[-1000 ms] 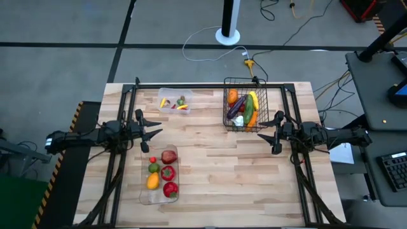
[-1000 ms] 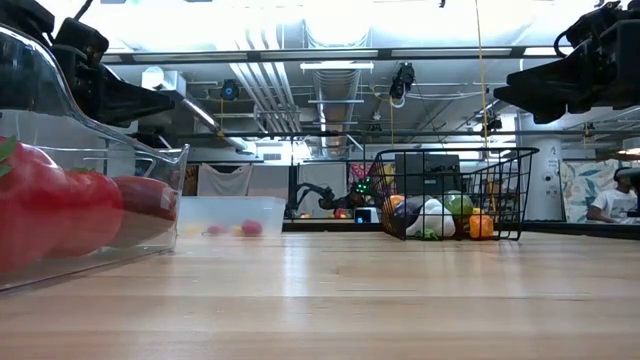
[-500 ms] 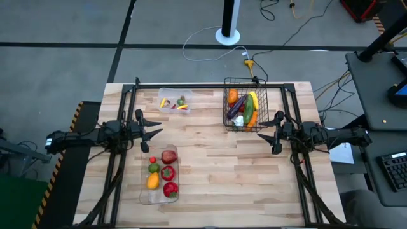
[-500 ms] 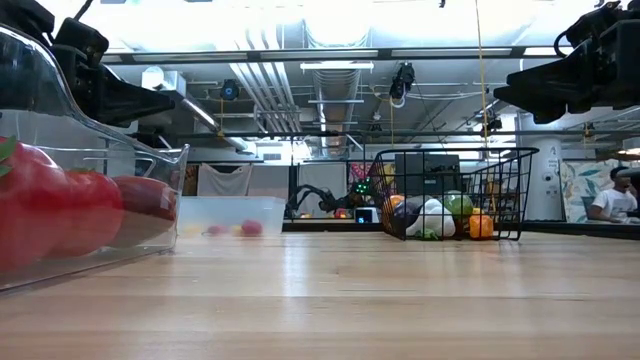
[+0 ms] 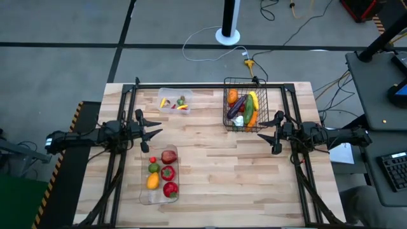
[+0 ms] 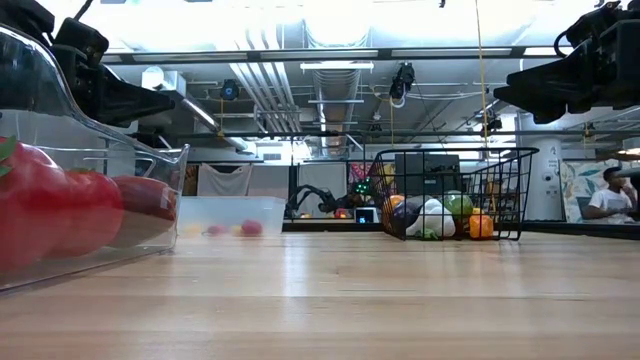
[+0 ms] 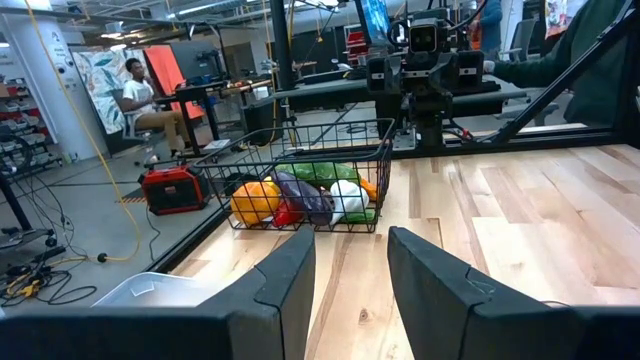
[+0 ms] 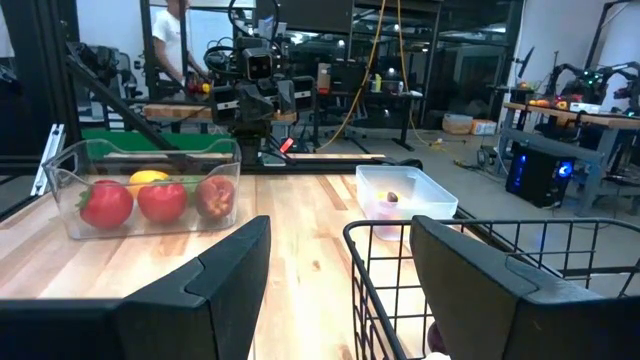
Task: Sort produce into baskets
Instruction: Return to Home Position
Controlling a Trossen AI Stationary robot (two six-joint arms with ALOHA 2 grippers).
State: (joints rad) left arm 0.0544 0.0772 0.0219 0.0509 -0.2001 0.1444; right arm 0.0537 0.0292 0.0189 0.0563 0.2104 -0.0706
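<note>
The produce lies in three baskets. A black wire basket (image 5: 244,109) at the far right holds an eggplant, a cucumber, a carrot and a white bulb (image 6: 431,217). The small clear tub (image 5: 175,102) at the far side holds a few small pieces. The long clear tray (image 5: 159,175) near the left holds red peppers, a yellow one and a green one. My left gripper (image 5: 155,128) stands open above the table's left side, nothing between its fingers (image 7: 350,275). My right gripper (image 5: 262,129) stands open above the right side, just near of the wire basket, also with nothing in it (image 8: 340,270).
Bare wooden table top (image 5: 222,172) stretches between the tray and the right arm. A black frame rail (image 5: 210,85) runs along the far edge. Beyond the table are benches, cables and seated people (image 6: 610,195).
</note>
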